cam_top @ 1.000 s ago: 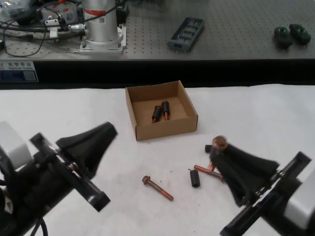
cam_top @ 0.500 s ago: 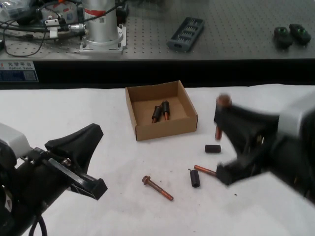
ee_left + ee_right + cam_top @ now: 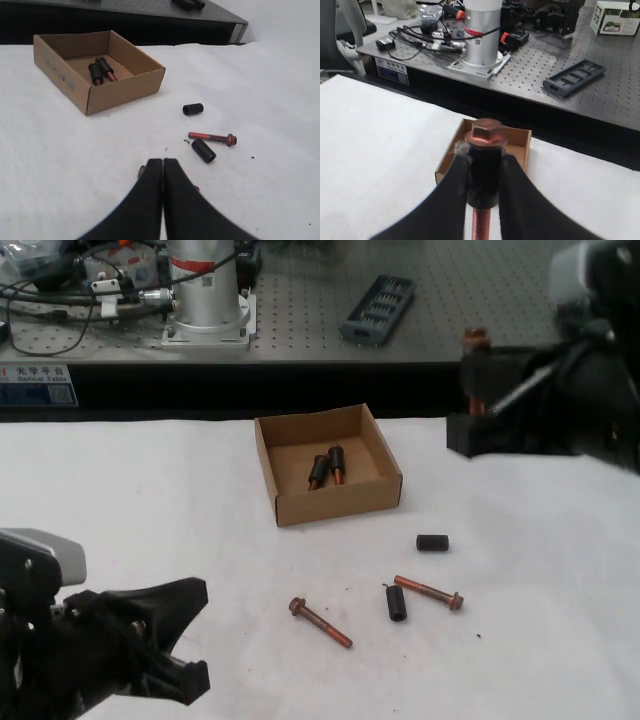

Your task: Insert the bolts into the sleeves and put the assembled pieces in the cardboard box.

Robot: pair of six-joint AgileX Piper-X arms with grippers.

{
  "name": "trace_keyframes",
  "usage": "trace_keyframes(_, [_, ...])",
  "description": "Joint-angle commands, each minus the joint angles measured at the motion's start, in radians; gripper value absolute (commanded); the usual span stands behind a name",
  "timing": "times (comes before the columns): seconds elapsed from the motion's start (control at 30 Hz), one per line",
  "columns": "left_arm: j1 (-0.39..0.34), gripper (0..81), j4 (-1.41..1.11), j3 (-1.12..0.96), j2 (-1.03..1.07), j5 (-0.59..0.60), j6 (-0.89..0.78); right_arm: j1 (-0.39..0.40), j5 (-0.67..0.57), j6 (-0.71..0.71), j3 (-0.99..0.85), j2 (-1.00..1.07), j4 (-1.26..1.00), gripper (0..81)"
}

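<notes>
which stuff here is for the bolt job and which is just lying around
Job: cardboard box; two assembled pieces inside; two loose bolts; two loose sleeves; sleeved bolt in right gripper.

Lying about: grey tray; metal post; cables; two dark parts.

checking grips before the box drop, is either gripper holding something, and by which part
The right gripper is shut on the assembled piece, clamping its black sleeve, with the bolt head left clear. The left gripper is shut on nothing.
</notes>
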Motion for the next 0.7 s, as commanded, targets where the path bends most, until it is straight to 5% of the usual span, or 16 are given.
trace_keyframes(0.0, [0.000, 0.6, -0.031, -0.002, -0.003, -0.011, 0.014, -0.045, -0.041, -0.027, -0.060, 0.072, 0.025, 5.6])
trace_keyframes(0.4, [0.000, 0.6, -0.049, 0.006, -0.003, -0.260, 0.002, -0.107, -0.099, -0.022, -0.192, 0.357, 0.047, 5.6])
trace_keyframes(0.67, [0.000, 0.6, -0.049, 0.011, -0.003, -0.268, -0.001, -0.133, -0.129, -0.024, -0.391, 0.548, 0.087, 5.6])
